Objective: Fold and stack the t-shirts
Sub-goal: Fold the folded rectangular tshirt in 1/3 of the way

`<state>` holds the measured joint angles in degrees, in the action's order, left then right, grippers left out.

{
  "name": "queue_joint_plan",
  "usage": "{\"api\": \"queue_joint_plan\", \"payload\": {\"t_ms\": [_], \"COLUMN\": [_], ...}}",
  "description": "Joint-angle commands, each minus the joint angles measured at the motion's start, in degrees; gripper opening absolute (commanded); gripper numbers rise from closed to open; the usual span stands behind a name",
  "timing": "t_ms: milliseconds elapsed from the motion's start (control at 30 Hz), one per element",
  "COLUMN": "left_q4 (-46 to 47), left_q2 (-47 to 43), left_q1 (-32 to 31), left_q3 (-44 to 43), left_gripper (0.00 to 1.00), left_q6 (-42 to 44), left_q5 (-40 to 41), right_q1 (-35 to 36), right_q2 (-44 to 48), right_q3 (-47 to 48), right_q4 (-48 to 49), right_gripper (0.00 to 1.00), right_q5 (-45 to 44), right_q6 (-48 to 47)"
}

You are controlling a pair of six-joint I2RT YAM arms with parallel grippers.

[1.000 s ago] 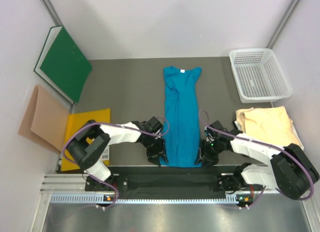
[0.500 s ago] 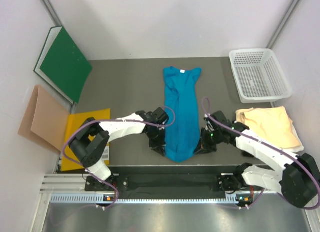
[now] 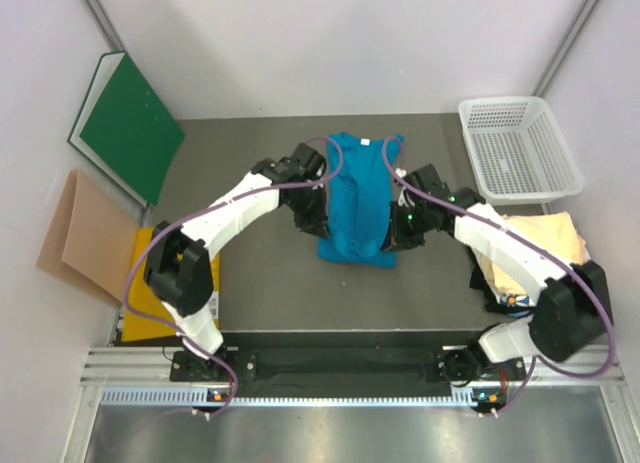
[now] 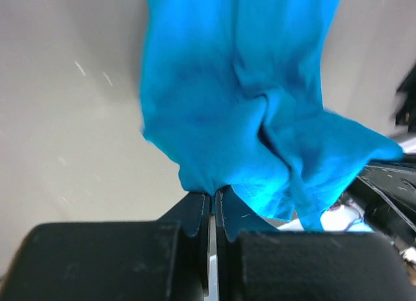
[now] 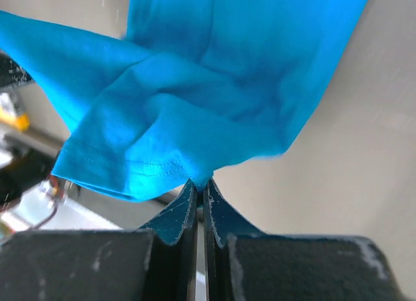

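The teal-blue t-shirt (image 3: 357, 198) lies lengthwise at the table's middle, its near end lifted and doubled back toward the collar. My left gripper (image 3: 316, 226) is shut on the shirt's left hem corner (image 4: 208, 184). My right gripper (image 3: 392, 238) is shut on the right hem corner (image 5: 198, 177). Both hold the hem above the table, over the shirt's middle. The cream-tan t-shirt (image 3: 545, 245) lies folded at the right, partly behind my right arm.
A white mesh basket (image 3: 518, 148) stands at the back right. A green board (image 3: 130, 125) leans at the back left, a tan-pink paper sheet (image 3: 82, 235) and a yellow envelope (image 3: 152, 245) lie at the left.
Both grippers have carried the shirt's near hem up and away from the arm bases toward the collar. The shirt now looks about half as long.
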<state>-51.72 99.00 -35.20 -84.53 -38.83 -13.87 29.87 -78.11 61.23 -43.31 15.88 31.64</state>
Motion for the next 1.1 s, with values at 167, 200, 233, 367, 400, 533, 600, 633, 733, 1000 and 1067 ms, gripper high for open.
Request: {"api": "queue_joint_plan", "payload": {"t_ms": [167,200,233,367,400,533,600,633,733,1000,1067], "left_q4": [-5.48,-6.8,-7.16,-7.87,-8.13,-8.22,-7.78,-6.82,-6.2,-1.81,0.91], "left_q2": [18.14,21.12,22.36,27.55,29.13,32.13,31.96,31.61,29.41,19.4,16.42], "left_q1": [6.55,6.72,7.25,8.57,9.18,11.29,12.69,13.22,15.07,16.04,15.69], "left_q3": [-21.09,-25.03,-26.63,-33.14,-34.98,-38.25,-38.78,-38.6,-36.77,-15.95,-8.85], "left_gripper": [0.0,0.0,0.0,0.01,0.02,0.7,0.99,0.99,0.99,0.99,0.99], "left_q6": [11.14,12.01,12.37,13.16,13.16,13.25,13.16,13.34,14.39,15.72,13.96], "left_q5": [-2.83,-3.01,-3.7,-6.07,-6.52,-8.89,-8.2,-8.02,-8.19,-10.56,-12.93], "right_q1": [-6.75,-7.62,-8.15,-10.27,-10.79,-11.94,-12.37,-12.64,-13.52,-13.7,-13.7], "right_q2": [-17.51,-20.04,-21.29,-27.52,-28.5,-34.2,-38.42,-39.57,-38.8,-23.24,-21.04], "right_q3": [18.12,19.18,21.45,26.65,27.7,34.11,37.62,38.34,36.6,22.55,19.47], "right_q4": [0.86,0.95,0.86,0.51,0.51,1.03,2.0,2.52,8.75,11.59,8.51], "right_gripper": [0.0,0.0,0.0,0.0,0.0,0.02,0.03,0.03,0.21,0.7,0.7], "right_q5": [-3.57,-3.75,-4.01,-3.66,-3.84,-4.02,-4.45,-5.32,-7.6,-12.46,-11.05], "right_q6": [-12.48,-12.65,-13.0,-13.01,-12.92,-12.39,-11.69,-11.08,-7.39,-4.66,-4.13]}}
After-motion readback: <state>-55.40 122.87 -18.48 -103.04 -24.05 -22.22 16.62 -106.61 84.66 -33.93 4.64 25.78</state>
